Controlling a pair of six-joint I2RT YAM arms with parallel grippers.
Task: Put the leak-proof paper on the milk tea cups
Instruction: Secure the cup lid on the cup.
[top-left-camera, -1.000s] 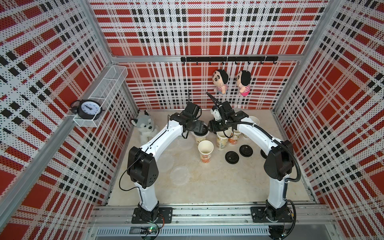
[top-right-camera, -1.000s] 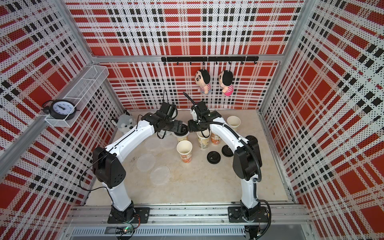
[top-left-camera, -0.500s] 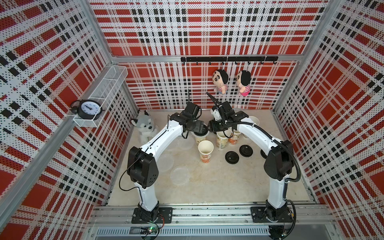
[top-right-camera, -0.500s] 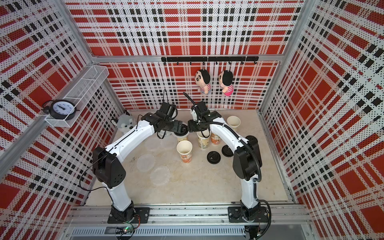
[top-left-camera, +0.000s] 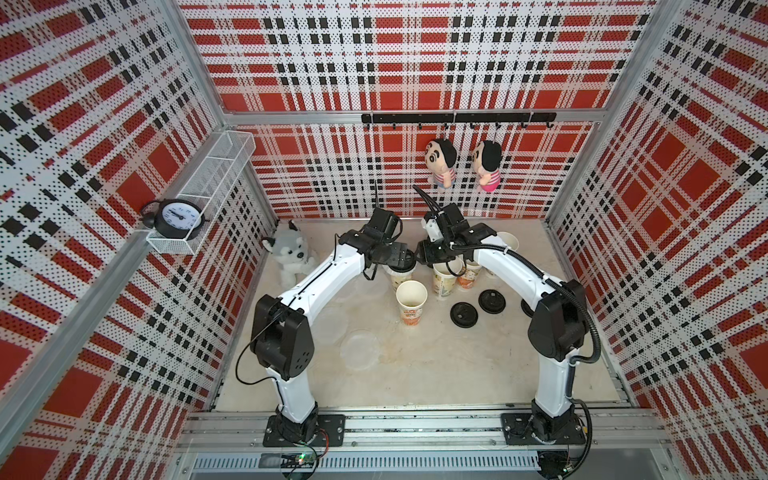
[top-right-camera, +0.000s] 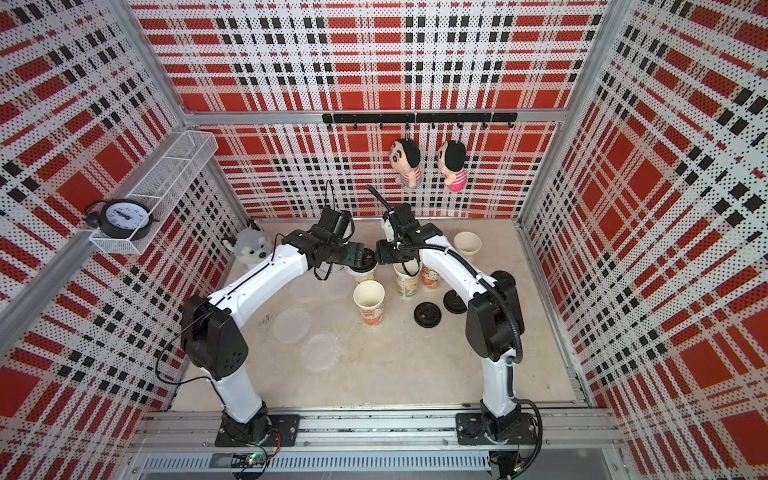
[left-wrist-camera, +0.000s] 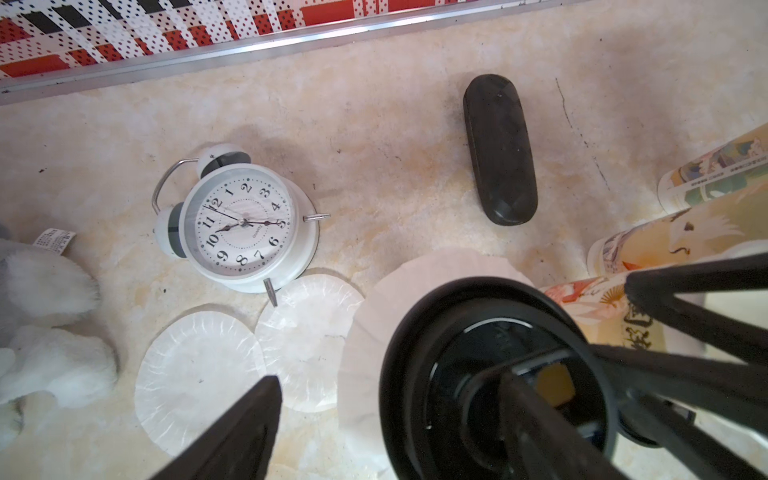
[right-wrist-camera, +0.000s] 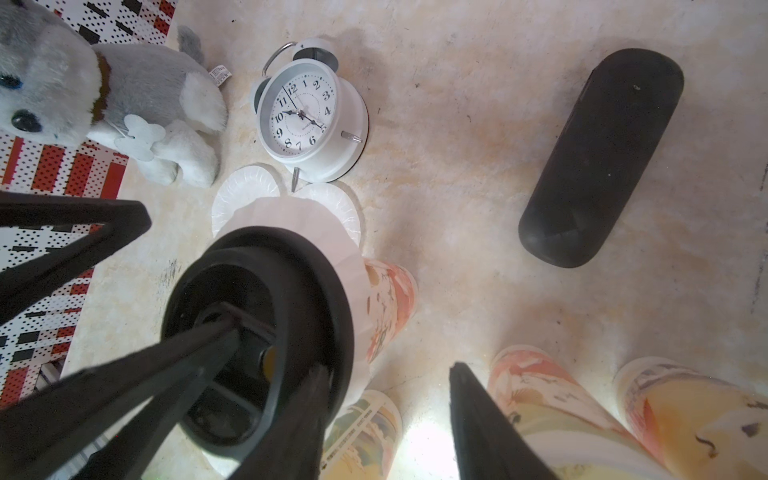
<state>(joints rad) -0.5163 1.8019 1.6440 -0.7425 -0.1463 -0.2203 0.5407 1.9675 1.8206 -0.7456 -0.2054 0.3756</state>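
A milk tea cup (right-wrist-camera: 390, 299) stands at the back middle, with a sheet of leak-proof paper (left-wrist-camera: 415, 282) over its mouth and a black lid (left-wrist-camera: 449, 328) on top. My left gripper (left-wrist-camera: 390, 407) is open above it. One of its fingers rests in the lid's middle and the other hangs outside the rim. My right gripper (right-wrist-camera: 386, 382) is open too, with one finger against the lid's rim. An uncovered cup (top-left-camera: 411, 299) stands in front, and three more cups (top-left-camera: 442, 280) are to the right. Loose sheets (top-left-camera: 359, 349) lie on the table.
Black lids (top-left-camera: 464, 314) lie in front of the right-hand cups. A white alarm clock (left-wrist-camera: 245, 226) and a black oblong case (left-wrist-camera: 498, 149) lie near the back wall. Two more sheets (left-wrist-camera: 199, 374) lie by the clock. A husky plush (top-left-camera: 289, 253) sits at the back left.
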